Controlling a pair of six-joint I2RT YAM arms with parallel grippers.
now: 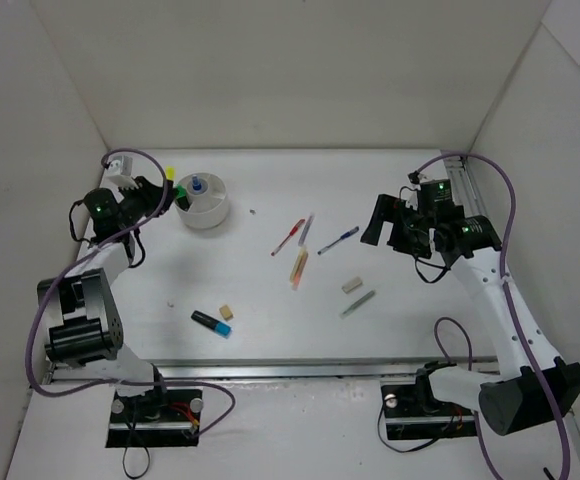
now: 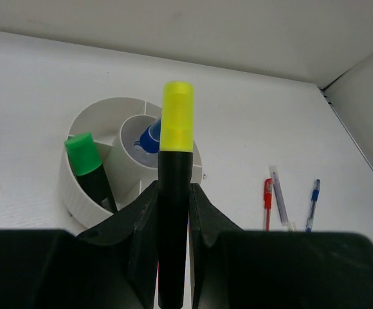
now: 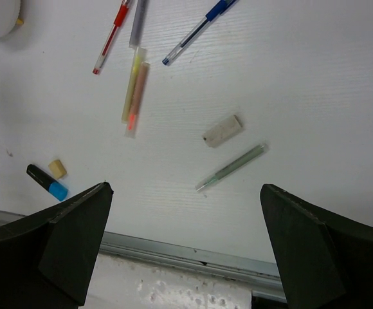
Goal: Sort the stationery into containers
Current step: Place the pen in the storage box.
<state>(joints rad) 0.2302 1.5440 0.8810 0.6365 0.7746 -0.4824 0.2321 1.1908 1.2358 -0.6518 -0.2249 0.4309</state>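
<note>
White surface (image 1: 270, 320), walled in. I'm mid-delivery: my left hand (image 2: 173, 193) is clamped on the yellow highlighter (image 2: 176, 122), just short of the bowl (image 2: 83, 193). Next, I judge — carry it over a free compartment, then release. My right hand (image 3: 185, 187) hovers spread apart, well right of the bowl, above loose pens (image 3: 112, 35).

From the left wrist, the lower barrel of the yellow highlighter (image 2: 175, 193) is running off the bottom edge, visible between the left gripper's fingers (image 2: 141, 248). The walls of the white bowl (image 2: 77, 199) are hiding the lower body of a green highlighter (image 2: 83, 154) and most of a blue-capped tube (image 2: 149, 137). The gripper body is blocking the near ends of the red pen (image 2: 267, 199), grey pen (image 2: 278, 196) and blue pen (image 2: 313, 199). Overhead, a dark speck (image 1: 253, 212) beside the bowl, toward the desk's far edge, is showing too small to identify.
</note>
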